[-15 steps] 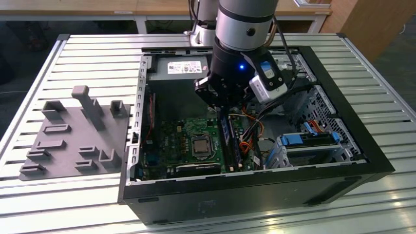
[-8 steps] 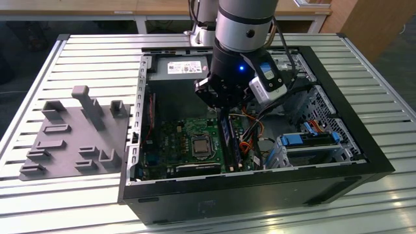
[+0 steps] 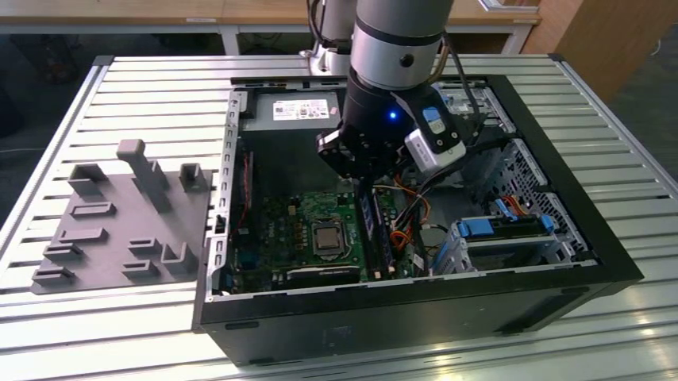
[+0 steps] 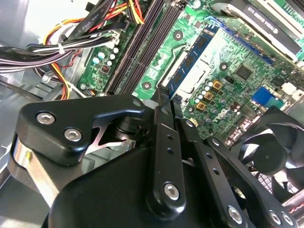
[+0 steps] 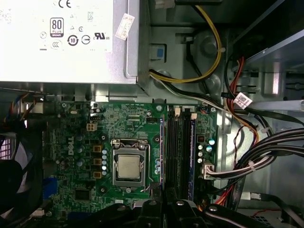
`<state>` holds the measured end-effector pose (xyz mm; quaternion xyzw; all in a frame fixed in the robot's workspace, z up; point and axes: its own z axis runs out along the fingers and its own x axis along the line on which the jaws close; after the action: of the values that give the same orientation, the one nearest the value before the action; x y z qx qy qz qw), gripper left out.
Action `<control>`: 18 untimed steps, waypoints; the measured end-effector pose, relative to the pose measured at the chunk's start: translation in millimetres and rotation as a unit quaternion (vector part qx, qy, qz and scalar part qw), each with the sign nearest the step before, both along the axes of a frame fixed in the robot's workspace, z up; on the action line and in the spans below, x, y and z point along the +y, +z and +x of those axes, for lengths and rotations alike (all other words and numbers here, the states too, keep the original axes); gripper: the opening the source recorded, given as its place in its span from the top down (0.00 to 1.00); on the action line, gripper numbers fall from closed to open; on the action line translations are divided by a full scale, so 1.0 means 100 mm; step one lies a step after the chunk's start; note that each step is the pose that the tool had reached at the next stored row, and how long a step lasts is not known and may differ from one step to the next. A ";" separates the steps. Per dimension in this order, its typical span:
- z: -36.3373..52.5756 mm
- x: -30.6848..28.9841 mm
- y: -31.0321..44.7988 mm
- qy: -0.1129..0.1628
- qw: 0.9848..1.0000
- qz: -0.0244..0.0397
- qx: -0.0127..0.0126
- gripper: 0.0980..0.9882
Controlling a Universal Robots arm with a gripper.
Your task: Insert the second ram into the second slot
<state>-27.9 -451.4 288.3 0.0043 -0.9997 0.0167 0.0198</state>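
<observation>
Tool (image 4: pixel 166 97) clamped on the 2nd ram (image 4: pixel 190 59), low over the green motherboard (image 4: pixel 232 52), just beside the dark memory slots (image 4: pixel 142 47).

A slatted metal table (image 3: pixel 159 79) is carrying the scene, bright light glaring along its front edge. Behind it a wood-topped workbench (image 3: pixel 127 9) is standing on white legs. A brown wooden panel (image 3: pixel 604 40) is rising beyond the table's corner at the exterior view's right, above grey floor (image 3: pixel 649 111).
</observation>
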 end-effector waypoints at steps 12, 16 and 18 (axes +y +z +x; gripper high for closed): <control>-0.005 -0.013 -0.019 0.000 1.000 0.000 0.000 0.96; -0.004 -0.014 -0.068 0.000 1.000 -0.001 0.000 0.96; -0.004 -0.014 -0.092 0.000 1.000 -0.001 0.000 0.96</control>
<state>-28.3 -452.8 279.1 0.0043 -0.9996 0.0180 0.0198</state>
